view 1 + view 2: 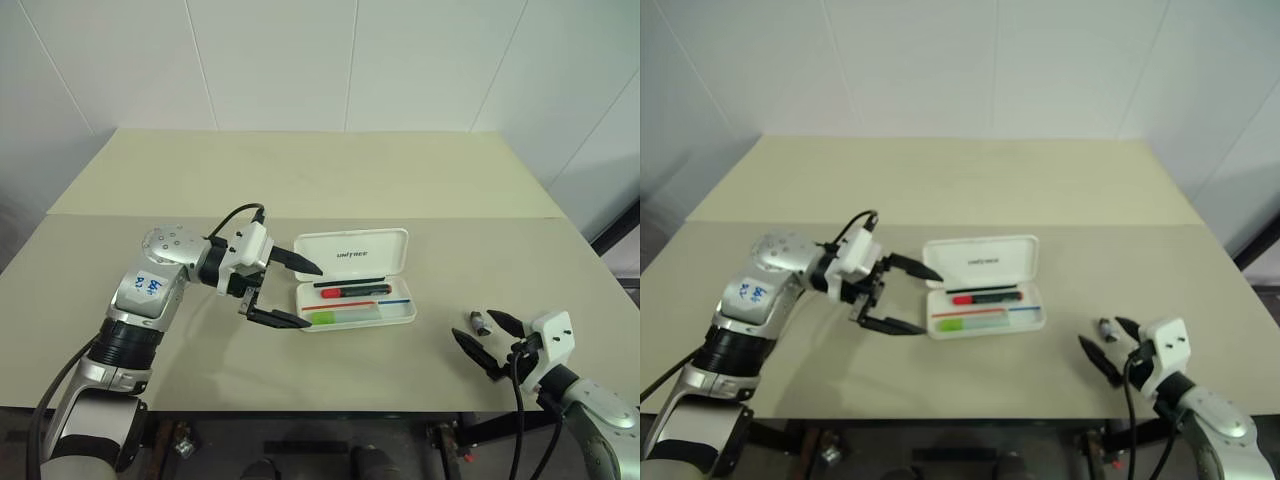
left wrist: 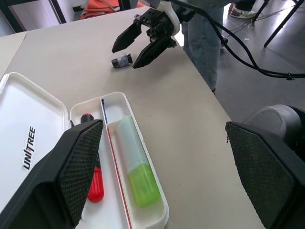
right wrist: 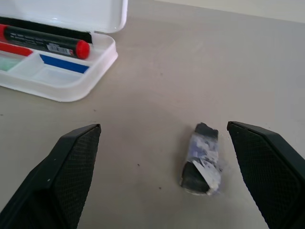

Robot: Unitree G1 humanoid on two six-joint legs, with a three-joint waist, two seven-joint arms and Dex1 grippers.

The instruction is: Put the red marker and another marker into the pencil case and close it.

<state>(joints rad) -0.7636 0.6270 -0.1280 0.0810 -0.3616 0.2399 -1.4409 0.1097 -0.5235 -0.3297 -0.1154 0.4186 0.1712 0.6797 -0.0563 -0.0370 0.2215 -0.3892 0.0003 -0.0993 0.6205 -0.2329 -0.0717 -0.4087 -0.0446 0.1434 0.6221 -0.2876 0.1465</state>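
Observation:
The white pencil case [image 1: 406, 314] lies open in the middle of the table, its lid [image 1: 352, 255] tilted back. Inside lie the red marker [image 1: 355, 292] in the far compartment and the light green marker [image 1: 342, 316] in the near one. My left gripper [image 1: 290, 293] hovers open just left of the case, one finger above the other, pointing at it with nothing between them. My right gripper [image 1: 486, 335] stands open low over the table's front right, apart from the case. The left wrist view looks down on the green marker [image 2: 136, 168] and red marker [image 2: 94, 181].
A small dark marker stub [image 1: 477, 322] lies on the table between my right gripper's fingertips, also the stub [image 3: 201, 159] in the right wrist view. A seam [image 1: 500, 217] joins a second table behind. The table's front edge [image 1: 330, 408] runs close by.

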